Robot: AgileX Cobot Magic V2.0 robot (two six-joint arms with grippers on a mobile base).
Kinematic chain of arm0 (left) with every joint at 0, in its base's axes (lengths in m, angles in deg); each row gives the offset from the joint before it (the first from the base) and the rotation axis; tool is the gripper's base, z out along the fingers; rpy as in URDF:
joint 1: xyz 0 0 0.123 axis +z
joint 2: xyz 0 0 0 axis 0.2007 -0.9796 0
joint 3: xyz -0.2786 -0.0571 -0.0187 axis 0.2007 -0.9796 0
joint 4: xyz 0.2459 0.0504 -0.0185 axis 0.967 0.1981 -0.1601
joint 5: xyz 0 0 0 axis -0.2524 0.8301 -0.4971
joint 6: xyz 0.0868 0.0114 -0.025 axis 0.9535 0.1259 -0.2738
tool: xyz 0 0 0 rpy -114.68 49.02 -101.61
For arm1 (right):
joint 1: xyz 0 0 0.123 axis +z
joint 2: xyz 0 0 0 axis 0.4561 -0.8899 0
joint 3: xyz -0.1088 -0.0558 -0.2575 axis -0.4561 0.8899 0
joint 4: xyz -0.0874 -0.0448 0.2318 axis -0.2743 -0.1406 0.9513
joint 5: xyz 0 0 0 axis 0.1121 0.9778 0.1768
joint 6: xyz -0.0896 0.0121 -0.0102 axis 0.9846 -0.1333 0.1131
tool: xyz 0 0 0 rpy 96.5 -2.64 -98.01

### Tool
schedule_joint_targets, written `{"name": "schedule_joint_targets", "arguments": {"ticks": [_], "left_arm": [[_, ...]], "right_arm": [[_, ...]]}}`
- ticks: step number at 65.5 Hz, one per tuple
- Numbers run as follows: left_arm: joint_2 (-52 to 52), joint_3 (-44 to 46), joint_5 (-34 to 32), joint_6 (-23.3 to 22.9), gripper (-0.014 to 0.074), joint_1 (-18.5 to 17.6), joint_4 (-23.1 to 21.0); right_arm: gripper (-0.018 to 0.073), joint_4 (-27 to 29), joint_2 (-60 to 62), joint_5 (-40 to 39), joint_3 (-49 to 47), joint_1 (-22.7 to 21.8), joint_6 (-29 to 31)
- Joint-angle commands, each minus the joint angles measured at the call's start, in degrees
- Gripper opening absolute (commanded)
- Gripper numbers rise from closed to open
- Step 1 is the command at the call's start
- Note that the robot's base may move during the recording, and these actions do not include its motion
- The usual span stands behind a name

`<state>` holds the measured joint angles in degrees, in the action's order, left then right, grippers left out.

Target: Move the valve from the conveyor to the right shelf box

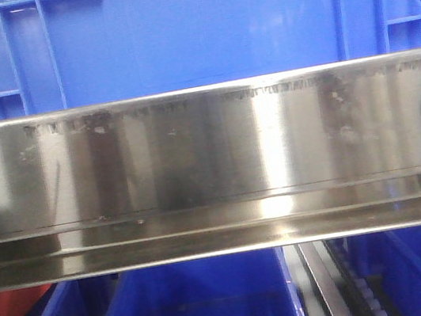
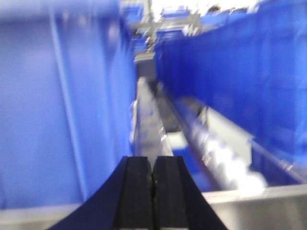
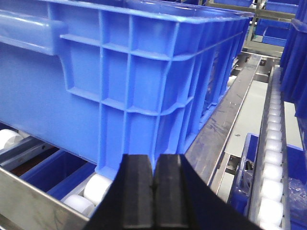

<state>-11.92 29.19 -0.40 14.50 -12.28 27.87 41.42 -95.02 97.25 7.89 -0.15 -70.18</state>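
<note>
No valve shows in any view. A broad brushed-steel rail of the right shelf (image 1: 212, 166) fills the middle of the front view, with a blue box (image 1: 189, 25) standing behind and above it. In the right wrist view my right gripper (image 3: 153, 165) is shut and empty, its black fingers pressed together just in front of the corner of a big ribbed blue box (image 3: 124, 72) resting on white rollers (image 3: 98, 187). My left gripper (image 2: 153, 167) is likewise shut and empty, pointing down a narrow gap between blue boxes (image 2: 57, 105); that view is blurred.
More blue bins (image 1: 194, 309) sit below the steel rail. A steel rail (image 3: 225, 120) and a line of white rollers (image 3: 273, 139) run away to the right of the big box. Another blue bin (image 3: 268, 182) lies at the lower right. Blue boxes (image 2: 249, 72) wall the left gripper's right side.
</note>
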Motion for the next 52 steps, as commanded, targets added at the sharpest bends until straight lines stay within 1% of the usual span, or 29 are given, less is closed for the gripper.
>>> {"name": "schedule_joint_targets", "arguments": {"ticks": [1,5,8,22,52], "left_arm": [[0.37,-3.21,-4.83,-0.46,-0.0111,0.61,-0.58],[0.37,-3.43,-8.61,-0.46,-0.0111,0.61,-0.58],[0.37,-3.43,-6.10,-0.46,-0.0111,0.61,-0.58],[0.37,-3.43,-8.35,-0.46,-0.0111,0.61,-0.58],[0.37,-3.43,-8.35,-0.46,-0.0111,0.61,-0.58]], "right_arm": [[-0.0158,-0.39,0.32,-1.40,0.07,0.08,0.06],[-0.0158,-0.39,0.32,-1.40,0.07,0.08,0.06],[-0.0158,-0.39,0.32,-1.40,0.07,0.08,0.06],[-0.0158,-0.39,0.32,-1.40,0.07,0.08,0.06],[-0.0158,-0.39,0.32,-1.40,0.07,0.08,0.06]]}}
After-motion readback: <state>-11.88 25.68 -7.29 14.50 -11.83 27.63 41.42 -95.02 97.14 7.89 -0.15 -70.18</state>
